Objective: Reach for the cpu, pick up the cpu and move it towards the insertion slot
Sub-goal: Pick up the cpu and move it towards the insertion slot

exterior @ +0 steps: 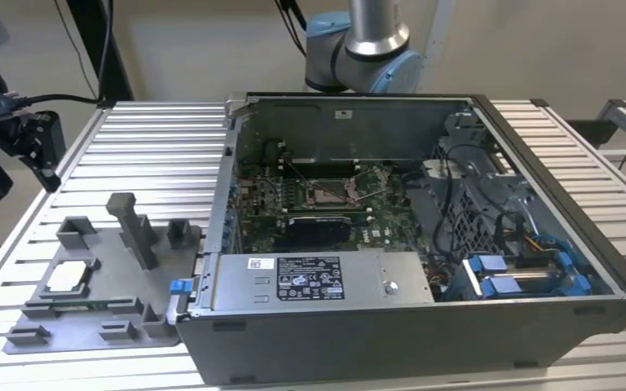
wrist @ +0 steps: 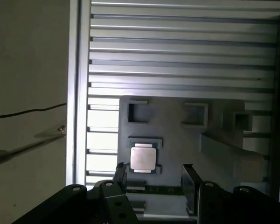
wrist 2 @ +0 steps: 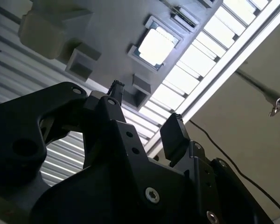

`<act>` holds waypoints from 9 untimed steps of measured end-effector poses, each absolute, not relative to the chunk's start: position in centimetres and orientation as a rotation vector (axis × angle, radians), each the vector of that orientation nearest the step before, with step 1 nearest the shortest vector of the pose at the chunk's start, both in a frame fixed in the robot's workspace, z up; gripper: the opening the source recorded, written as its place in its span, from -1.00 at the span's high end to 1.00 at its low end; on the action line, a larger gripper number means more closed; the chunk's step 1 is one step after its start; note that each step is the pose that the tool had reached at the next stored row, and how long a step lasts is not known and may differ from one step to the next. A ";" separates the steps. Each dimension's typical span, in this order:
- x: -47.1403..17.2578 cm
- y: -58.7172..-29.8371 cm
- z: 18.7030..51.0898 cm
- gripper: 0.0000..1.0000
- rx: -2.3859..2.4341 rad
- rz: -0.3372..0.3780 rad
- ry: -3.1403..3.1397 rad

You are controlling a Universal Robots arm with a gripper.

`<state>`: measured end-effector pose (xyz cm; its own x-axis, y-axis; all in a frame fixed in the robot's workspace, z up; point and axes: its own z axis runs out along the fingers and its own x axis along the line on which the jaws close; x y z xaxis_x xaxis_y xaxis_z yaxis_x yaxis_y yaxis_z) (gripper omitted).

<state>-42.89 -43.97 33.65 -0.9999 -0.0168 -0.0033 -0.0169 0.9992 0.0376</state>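
Tabletop [exterior: 150,138]: slatted metal, carries everything.
Computer case [exterior: 400,342]: open. It holds a green motherboard [exterior: 257,204] with the insertion slot [exterior: 329,193], whose dark centre is vacant.
Grey fixture plate [exterior: 79,326]: beside the case, on the exterior view's left.
Claw [wrist: 154,179]: hovers over the plate, jaws apart, empty.
The cpu [wrist: 143,157]: lies flat in a square nest on the plate, just ahead of the claw.
Judged: the cpu is light, stiff, thin, slick-topped and delicate underneath. Pinch it by two opposite edges, gently.

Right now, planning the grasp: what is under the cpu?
The cpu sits in a square pocket of the grey fixture plate. The pocket's floor beneath it is covered.
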 end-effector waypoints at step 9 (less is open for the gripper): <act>-42.9 -44.0 33.1 -1.00 -0.026 0.059 3.138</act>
<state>-42.89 -43.97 33.12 -0.9999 -0.0167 -0.0032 -0.0168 0.9992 0.0375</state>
